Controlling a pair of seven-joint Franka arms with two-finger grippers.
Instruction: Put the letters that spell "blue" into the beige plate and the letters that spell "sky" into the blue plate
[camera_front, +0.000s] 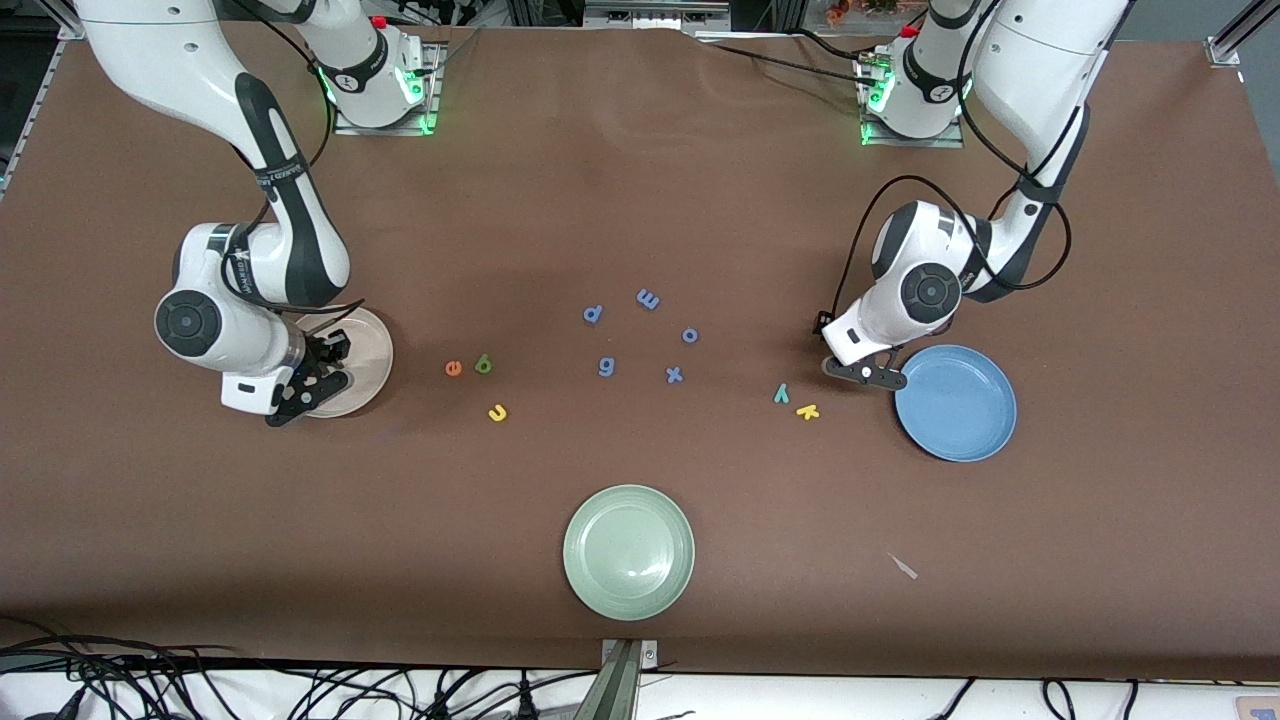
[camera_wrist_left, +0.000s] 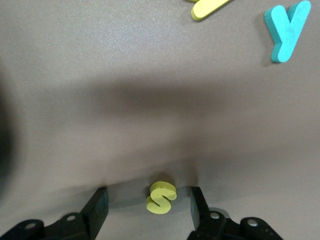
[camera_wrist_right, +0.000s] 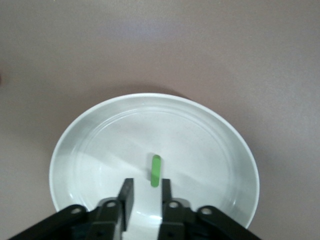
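The brown table (camera_front: 640, 180) carries three plates. The blue plate (camera_front: 955, 402), at my left arm's end, holds nothing I can see. The beige plate (camera_front: 372, 352), at my right arm's end, has one letter in it. The pale green plate (camera_front: 628, 551), nearest the front camera, is no part of this job.

My right gripper (camera_wrist_right: 145, 185) hangs low over the beige plate with its fingers a narrow way apart. The green l (camera_wrist_right: 156, 170) sits in the plate just off their tips, and as far as I can see they do not pinch it. I count that as the first of "blue" delivered.

My left gripper (camera_wrist_left: 149, 191) is down at the table just beside the blue plate. Its fingers are spread, one on each side of the yellow s (camera_wrist_left: 161, 198), with a gap either way, so I am not gripping it yet.

Left to do, by my reckoning: the orange e (camera_front: 453, 368), green b (camera_front: 484, 364) and yellow u (camera_front: 497, 412), which lie together on the table near the beige plate. So do all of "sky": the s, the teal y (camera_front: 781, 394) and the yellow k (camera_front: 807, 411), both near the blue plate.

The only readable writing is the letters themselves. The blue p (camera_front: 593, 314), m (camera_front: 648, 298), o (camera_front: 690, 335), g (camera_front: 606, 367) and x (camera_front: 674, 375) sit mid-table. I can read no brand or label.
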